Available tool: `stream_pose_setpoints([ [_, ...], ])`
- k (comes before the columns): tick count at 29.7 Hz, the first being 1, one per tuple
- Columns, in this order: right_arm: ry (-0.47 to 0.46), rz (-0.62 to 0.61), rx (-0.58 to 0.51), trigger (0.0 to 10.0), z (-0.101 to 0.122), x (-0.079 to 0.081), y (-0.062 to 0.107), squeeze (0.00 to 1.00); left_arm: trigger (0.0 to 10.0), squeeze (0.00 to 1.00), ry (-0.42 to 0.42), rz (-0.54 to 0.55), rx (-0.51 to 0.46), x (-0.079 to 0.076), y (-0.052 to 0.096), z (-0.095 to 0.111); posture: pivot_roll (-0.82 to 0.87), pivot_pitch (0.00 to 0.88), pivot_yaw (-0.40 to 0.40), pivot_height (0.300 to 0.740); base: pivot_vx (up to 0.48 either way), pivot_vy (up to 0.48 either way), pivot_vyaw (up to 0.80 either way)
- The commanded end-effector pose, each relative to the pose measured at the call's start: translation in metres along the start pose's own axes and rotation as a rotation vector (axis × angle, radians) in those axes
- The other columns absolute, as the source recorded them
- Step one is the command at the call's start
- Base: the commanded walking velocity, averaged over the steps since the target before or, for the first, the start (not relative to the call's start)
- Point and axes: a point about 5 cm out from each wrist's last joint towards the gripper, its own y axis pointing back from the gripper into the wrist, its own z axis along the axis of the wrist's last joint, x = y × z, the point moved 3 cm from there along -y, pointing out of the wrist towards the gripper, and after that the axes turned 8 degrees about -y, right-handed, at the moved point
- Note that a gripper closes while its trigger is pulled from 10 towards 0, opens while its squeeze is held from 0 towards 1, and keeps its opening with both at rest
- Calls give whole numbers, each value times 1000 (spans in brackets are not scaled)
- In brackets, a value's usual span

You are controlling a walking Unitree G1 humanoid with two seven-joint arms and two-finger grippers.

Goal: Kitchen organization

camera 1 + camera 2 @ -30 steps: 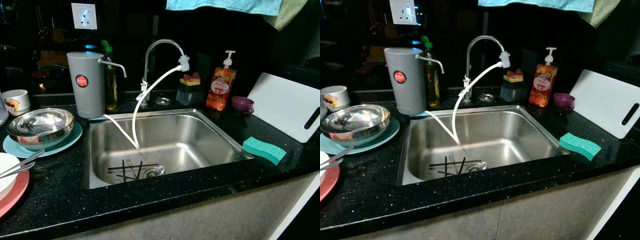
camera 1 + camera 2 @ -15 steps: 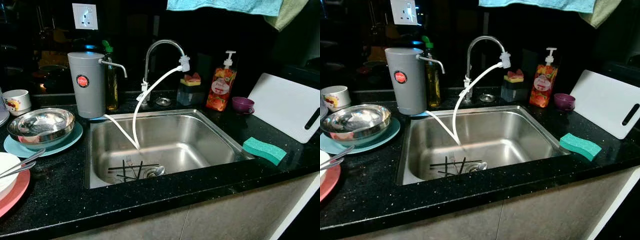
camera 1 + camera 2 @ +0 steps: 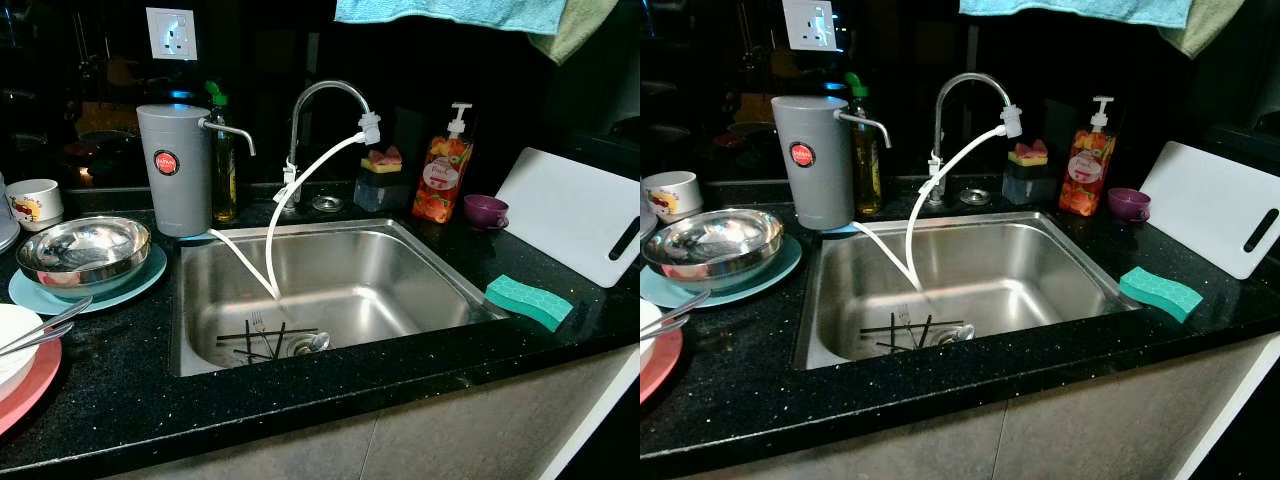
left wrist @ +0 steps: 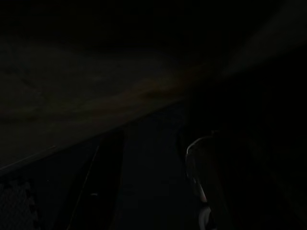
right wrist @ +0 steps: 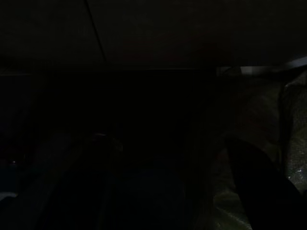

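Both wrist views are very dark, so I cannot tell how the grippers' fingers stand. The red plate (image 3: 25,385) and white bowl (image 3: 12,345) are cut off at the left edge. In the sink (image 3: 400,265), near the drain, lie several dark utensils (image 3: 262,338), hard to count. One green sponge (image 3: 528,300) lies on the counter (image 3: 130,390), right of the sink.

So the sink (image 3: 330,290) sat in the black counter (image 3: 120,390) with cutlery (image 3: 270,338) lying by its drain. On my left, a steel bowl (image 3: 82,250) rested on a teal plate (image 3: 60,293). A green sponge (image 3: 528,300) lay flat at the sink's right corner.
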Motion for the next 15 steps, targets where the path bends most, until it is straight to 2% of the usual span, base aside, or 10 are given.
stream_pose_setpoints([
  [1,5,-9,2,10000,2,-4,0,0,10000,0,4,17,-55,3,-5,20,94,0,-95,740,0,0,0],
  [5,26,3,3,10000,2,-2,0,0,10000,0,8,22,-44,5,-4,16,94,0,-89,740,0,0,0],
  [6,-8,-23,13,10000,-2,-5,1,0,10000,0,-6,12,-33,4,-4,13,88,0,-84,740,0,0,0],
  [8,-18,-27,17,10000,-4,-6,1,0,10000,0,-5,9,-32,3,-4,13,85,0,-89,740,0,0,0],
  [12,11,-15,28,10000,-10,-6,2,0,10000,0,4,11,-28,2,-4,12,82,0,-82,740,0,0,0],
  [15,-16,-33,38,10000,-14,-8,3,0,10000,0,-10,1,-22,1,-3,11,85,0,-86,740,0,0,0],
])
